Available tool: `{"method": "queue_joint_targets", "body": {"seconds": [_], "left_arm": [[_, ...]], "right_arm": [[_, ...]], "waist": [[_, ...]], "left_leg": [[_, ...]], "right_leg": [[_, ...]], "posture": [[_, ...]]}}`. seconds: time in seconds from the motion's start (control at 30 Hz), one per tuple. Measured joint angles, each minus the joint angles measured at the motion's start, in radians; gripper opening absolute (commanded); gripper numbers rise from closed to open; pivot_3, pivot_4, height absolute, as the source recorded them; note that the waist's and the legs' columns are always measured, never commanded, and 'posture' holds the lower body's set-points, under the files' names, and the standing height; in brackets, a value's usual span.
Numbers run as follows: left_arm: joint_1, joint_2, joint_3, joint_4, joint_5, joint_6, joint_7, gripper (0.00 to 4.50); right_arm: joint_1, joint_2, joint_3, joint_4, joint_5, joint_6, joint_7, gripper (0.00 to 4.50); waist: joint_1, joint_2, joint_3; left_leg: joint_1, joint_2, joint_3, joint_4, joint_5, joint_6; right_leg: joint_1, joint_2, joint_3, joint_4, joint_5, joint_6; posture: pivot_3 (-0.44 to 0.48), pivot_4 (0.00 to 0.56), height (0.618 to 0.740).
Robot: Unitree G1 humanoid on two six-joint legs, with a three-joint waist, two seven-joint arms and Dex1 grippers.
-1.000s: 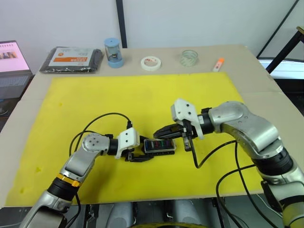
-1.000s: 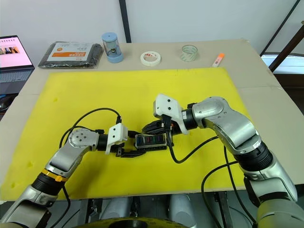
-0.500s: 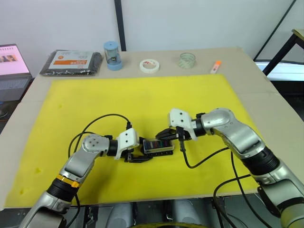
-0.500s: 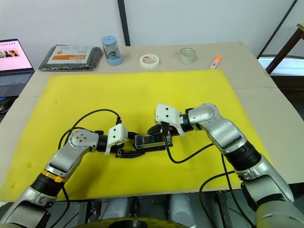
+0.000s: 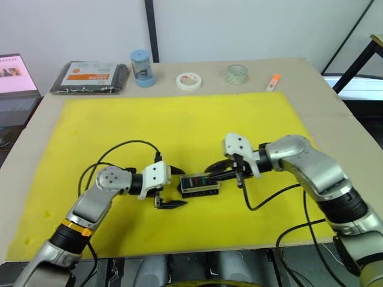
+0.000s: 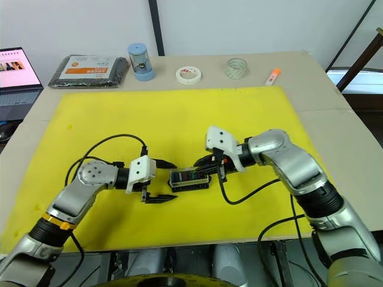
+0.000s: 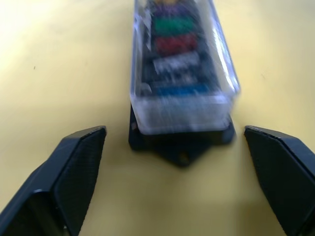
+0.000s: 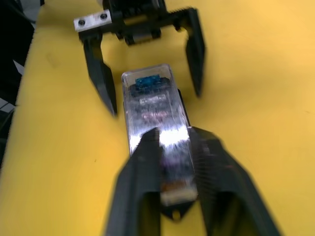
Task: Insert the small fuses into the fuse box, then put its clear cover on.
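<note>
Fuse box with clear cover fitted, lying on the yellow mat.
The fuse box [image 5: 200,184] rests near the mat's [image 5: 179,125] front centre, the clear cover [image 7: 182,69] seated over the small fuses [image 7: 174,42]. The right pincer [image 8: 172,162] is just opening over the clear cover at one end. The left pincer [image 5: 169,188] sits just beside the opposite end, fingers [image 7: 74,167] spread apart, touching nothing.
</note>
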Motion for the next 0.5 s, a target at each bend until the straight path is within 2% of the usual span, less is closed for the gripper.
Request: {"method": "queue_joint_targets", "body": {"seconds": [0.1, 0.23, 0.4, 0.5], "left_arm": [[0.05, 0.104, 0.091, -0.081, -0.069, 0.067, -0.033, 4.5], [0.088, 0.239, 0.278, -0.227, -0.267, 0.261, -0.065, 4.5], [0.184, 0.369, 0.528, -0.316, -0.444, 0.453, -0.088, 4.5], [0.247, 0.412, 0.658, -0.333, -0.475, 0.504, -0.093, 4.5]], "right_arm": [[-0.008, -0.062, -0.045, -0.008, 0.018, 0.009, 0.036, 3.06], [-0.008, -0.156, -0.093, -0.012, 0.034, -0.007, 0.093, 4.49], [0.059, -0.326, -0.171, -0.002, 0.026, -0.072, 0.174, 4.49], [0.122, -0.413, -0.232, 0.035, 0.003, -0.129, 0.204, 4.49]], "waist": [[0.0, 0.0, 0.0], [0.004, 0.001, 0.002], [0.002, 0.001, 0.003], [0.002, 0.002, 0.004]], "left_leg": [[-0.004, 0.0, 0.0, 0.0, 0.0, 0.0], [-0.005, 0.0, 0.0, 0.001, 0.0, 0.0], [-0.005, -0.001, 0.0, 0.0, 0.0, 0.0], [-0.004, -0.001, 0.001, 0.0, 0.0, 0.0]], "right_leg": [[-0.003, 0.0, 0.0, 0.0, 0.0, 0.0], [-0.004, -0.001, -0.001, 0.0, 0.0, 0.0], [-0.003, 0.001, -0.001, -0.002, 0.0, 0.0], [-0.002, 0.001, -0.001, -0.002, 0.0, 0.0]], "posture": [[0.0, 0.15, 0.74], [0.0, 0.15, 0.74], [0.0, 0.15, 0.74], [0.0, 0.15, 0.74]]}}
